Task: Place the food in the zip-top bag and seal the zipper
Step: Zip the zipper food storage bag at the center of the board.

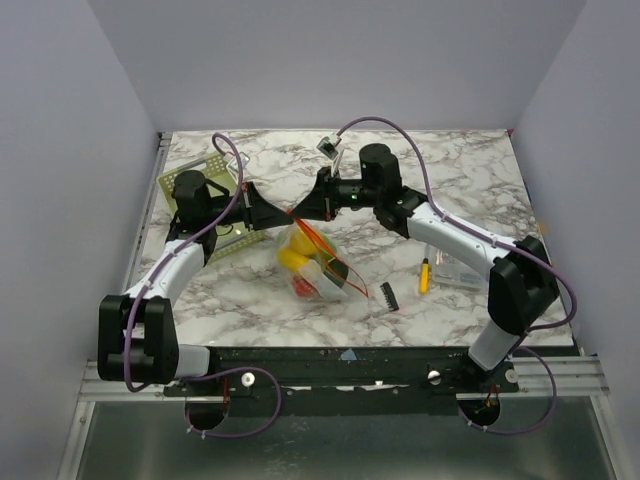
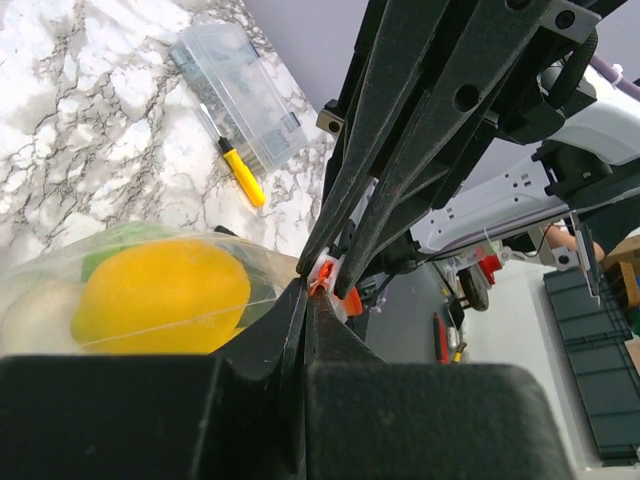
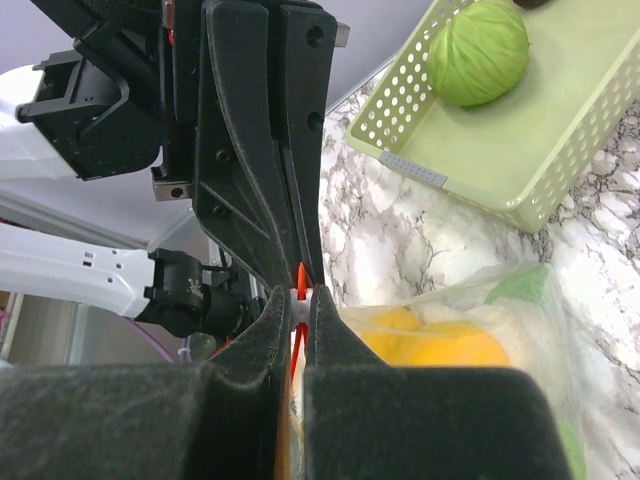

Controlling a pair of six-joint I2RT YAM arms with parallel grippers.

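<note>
The zip-top bag [image 1: 318, 268] hangs between my two grippers above the table, with yellow, red, green and whitish food [image 1: 298, 258] inside. A yellow fruit [image 2: 160, 295] shows at the lower left of the left wrist view and also shows in the right wrist view [image 3: 440, 345]. My left gripper [image 1: 283, 212] is shut on the bag's top corner at the zipper's [image 2: 345, 290] end. My right gripper [image 1: 304, 210], tip to tip with it, is shut on the zipper's white slider [image 3: 300, 293]. The red-orange zipper [image 1: 325, 248] runs down the bag's edge. A green cabbage [image 3: 478, 52] lies in the basket.
The light green slotted basket [image 3: 520, 170] stands at the back left, partly under my left arm [image 1: 190, 195]. A clear rigid box [image 1: 460, 270], a yellow-handled screwdriver [image 1: 424, 275] and a small black comb-like piece [image 1: 389, 295] lie at the right front.
</note>
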